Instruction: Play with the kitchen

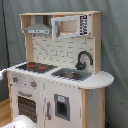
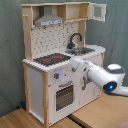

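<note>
Nearest in the second exterior view, the white robot arm (image 2: 100,75) reaches toward the second exterior view's left, its gripper (image 2: 73,64) at the front edge of the kitchen (image 2: 60,60), just above the knobs (image 2: 59,76); whether the jaws are apart cannot be told. Behind lie the stovetop (image 2: 51,59), sink (image 2: 80,50), black faucet (image 2: 74,39), and grey hood (image 2: 48,20). Farthest, a grey curtain (image 1: 115,45) hangs in both exterior views.

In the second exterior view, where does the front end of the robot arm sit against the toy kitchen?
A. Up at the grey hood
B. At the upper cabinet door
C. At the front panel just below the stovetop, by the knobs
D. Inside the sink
C: the arm reaches across to the kitchen front, its end at the knobs under the stovetop.
</note>
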Motion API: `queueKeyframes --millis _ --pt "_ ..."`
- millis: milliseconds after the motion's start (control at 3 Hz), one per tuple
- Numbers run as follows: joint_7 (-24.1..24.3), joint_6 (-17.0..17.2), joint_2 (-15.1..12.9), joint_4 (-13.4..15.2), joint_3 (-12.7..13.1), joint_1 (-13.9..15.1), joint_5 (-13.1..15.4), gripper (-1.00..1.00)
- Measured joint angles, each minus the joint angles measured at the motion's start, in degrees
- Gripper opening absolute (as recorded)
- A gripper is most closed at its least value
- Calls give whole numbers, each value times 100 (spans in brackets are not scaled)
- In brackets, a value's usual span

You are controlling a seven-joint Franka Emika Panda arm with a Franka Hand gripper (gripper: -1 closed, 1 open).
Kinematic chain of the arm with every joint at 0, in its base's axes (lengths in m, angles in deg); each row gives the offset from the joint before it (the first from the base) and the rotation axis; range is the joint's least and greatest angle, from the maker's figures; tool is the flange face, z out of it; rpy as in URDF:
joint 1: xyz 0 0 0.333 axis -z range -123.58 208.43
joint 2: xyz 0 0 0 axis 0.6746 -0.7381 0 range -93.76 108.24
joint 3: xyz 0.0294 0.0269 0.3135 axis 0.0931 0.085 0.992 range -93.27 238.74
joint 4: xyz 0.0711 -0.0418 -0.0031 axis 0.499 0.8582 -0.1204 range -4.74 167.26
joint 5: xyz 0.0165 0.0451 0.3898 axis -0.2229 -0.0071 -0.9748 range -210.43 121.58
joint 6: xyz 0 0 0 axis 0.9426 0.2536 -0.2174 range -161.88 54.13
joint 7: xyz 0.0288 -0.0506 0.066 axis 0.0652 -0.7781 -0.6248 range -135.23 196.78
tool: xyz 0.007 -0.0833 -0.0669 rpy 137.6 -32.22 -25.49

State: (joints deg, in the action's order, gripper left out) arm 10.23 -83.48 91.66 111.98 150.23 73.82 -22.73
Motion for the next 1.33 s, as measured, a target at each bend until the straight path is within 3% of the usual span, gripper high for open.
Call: queueKeyframes --millis 667,1333 --pt "96 684 103 46 -1072 -545 50 100" --pt "804 1411 126 57 -1710 -1047 418 100"
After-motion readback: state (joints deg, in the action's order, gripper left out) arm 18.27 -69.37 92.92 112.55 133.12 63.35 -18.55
